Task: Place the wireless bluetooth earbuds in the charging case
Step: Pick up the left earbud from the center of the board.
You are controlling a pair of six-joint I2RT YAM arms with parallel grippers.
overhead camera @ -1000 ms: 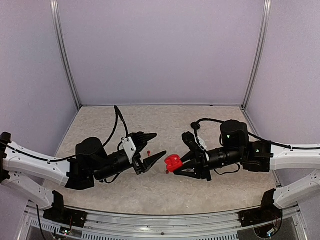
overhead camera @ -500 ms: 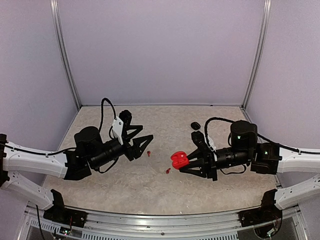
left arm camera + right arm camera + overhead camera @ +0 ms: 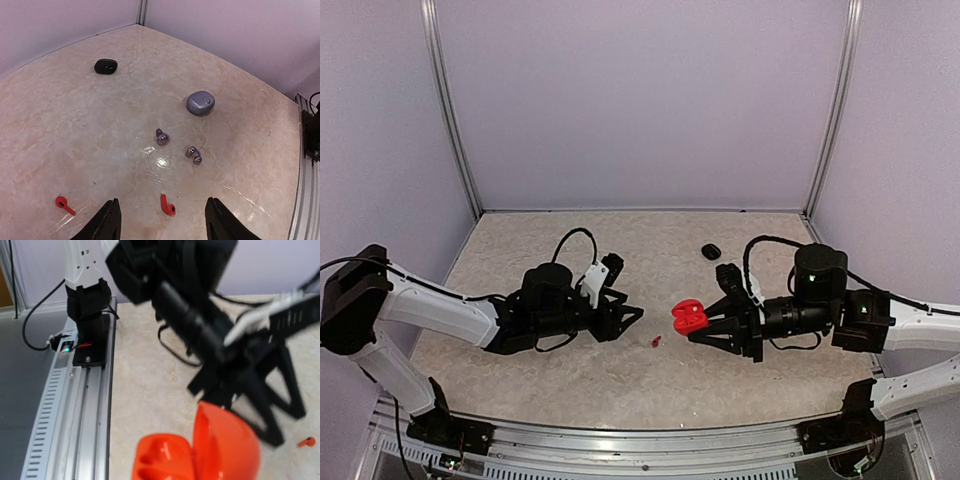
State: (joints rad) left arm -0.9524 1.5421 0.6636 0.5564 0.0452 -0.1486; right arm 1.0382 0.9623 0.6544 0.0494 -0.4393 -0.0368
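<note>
My right gripper (image 3: 700, 323) is shut on an open red charging case (image 3: 689, 316), held above the table; the case fills the bottom of the right wrist view (image 3: 200, 452), lid up. My left gripper (image 3: 162, 226) is open and empty, low over the table, with one red earbud (image 3: 168, 205) lying on the table beyond its fingertips (image 3: 108, 222). A second red earbud (image 3: 64, 204) lies to its left. One red earbud (image 3: 656, 341) shows in the top view between the two grippers. Two silver-grey earbuds (image 3: 162, 137) (image 3: 192, 154) lie farther off. No black earbuds are in view.
A closed grey case (image 3: 200, 103) lies beyond the silver-grey earbuds. A closed black case (image 3: 106, 66) lies near the back (image 3: 711, 251). The metal rail (image 3: 75, 405) runs along the table's near edge. The left arm (image 3: 200, 325) crosses behind the red case in the right wrist view.
My left arm has swung down and right, low over the table, with its open jaws still short of a red earbud. My right gripper has drawn back to the right with the red case.
</note>
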